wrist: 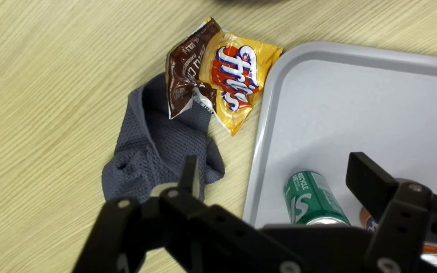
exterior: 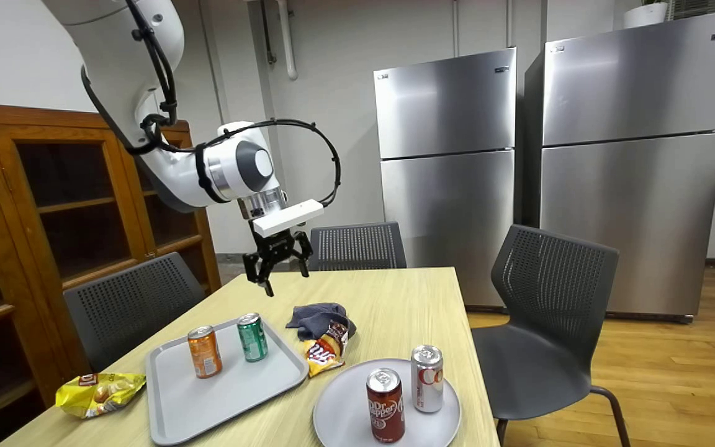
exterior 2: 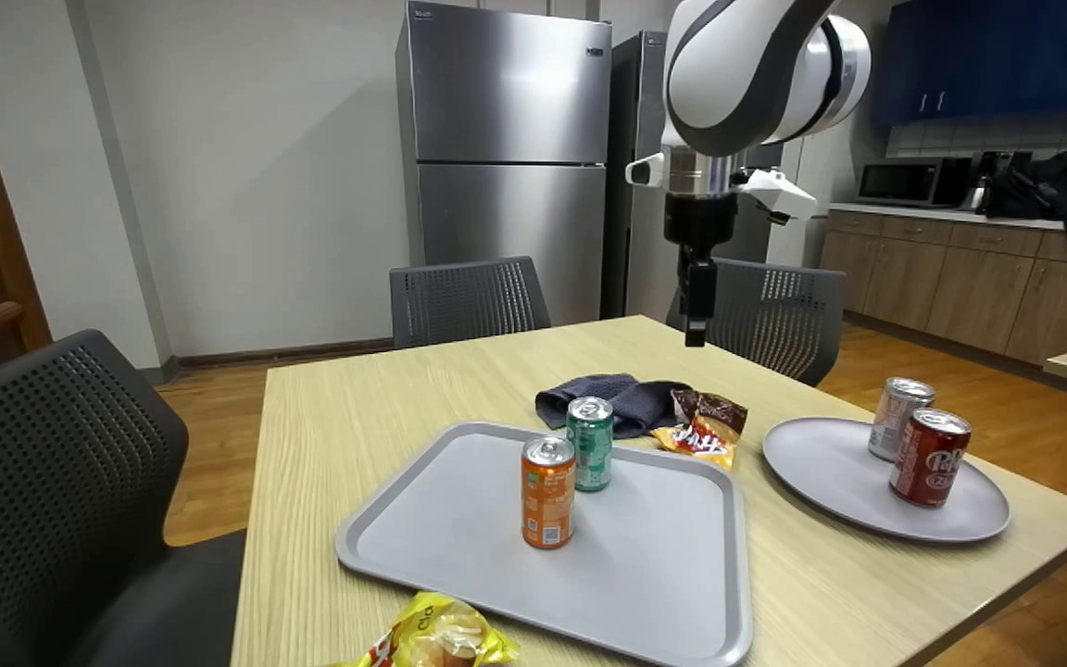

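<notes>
The table (exterior: pixel 407 310) holds a gray tray (exterior 2: pixel 654 547) and round plate (exterior 2: pixel 825 474). Over it, the gripper (exterior: pixel 287 282) has its jaws wide apart. A dark cloth (wrist: pixel 165 140) lies just outside the tray's edge, partly under a "Fritos" bag (wrist: pixel 228 76) at the tray's corner. On the plate, a red can (exterior: pixel 386 406) says "Dr Pepper".

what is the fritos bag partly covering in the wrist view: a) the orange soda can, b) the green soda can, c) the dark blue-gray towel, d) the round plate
c, since in the wrist view the brown end of the Fritos bag overlaps the dark blue-gray towel and hides part of it.
</notes>
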Robot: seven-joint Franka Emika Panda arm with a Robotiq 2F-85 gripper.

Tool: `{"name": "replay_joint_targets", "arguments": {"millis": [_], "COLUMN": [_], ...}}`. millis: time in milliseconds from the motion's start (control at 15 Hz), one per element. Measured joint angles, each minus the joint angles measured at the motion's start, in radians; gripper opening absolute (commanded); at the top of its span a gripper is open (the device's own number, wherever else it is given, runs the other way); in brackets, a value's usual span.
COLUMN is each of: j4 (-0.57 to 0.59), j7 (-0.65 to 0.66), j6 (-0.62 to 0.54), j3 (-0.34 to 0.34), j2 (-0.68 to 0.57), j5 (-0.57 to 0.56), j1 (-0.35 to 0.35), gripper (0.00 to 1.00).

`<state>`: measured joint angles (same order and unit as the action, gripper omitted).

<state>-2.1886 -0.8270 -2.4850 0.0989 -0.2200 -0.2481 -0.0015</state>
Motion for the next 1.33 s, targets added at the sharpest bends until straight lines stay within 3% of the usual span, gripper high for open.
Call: {"name": "replay_joint_targets", "arguments": {"millis": [600,1333], "j4": [-0.073,-0.244], "j7": [0.179,0.33], "j6": [0.002,0.002], "j3": [-0.049,-0.165], "j2": [0.076,0.219], "j5": [0.022,0.01], "j1": [-0.002,-0.043], "gripper": [1.0,1.0]}}
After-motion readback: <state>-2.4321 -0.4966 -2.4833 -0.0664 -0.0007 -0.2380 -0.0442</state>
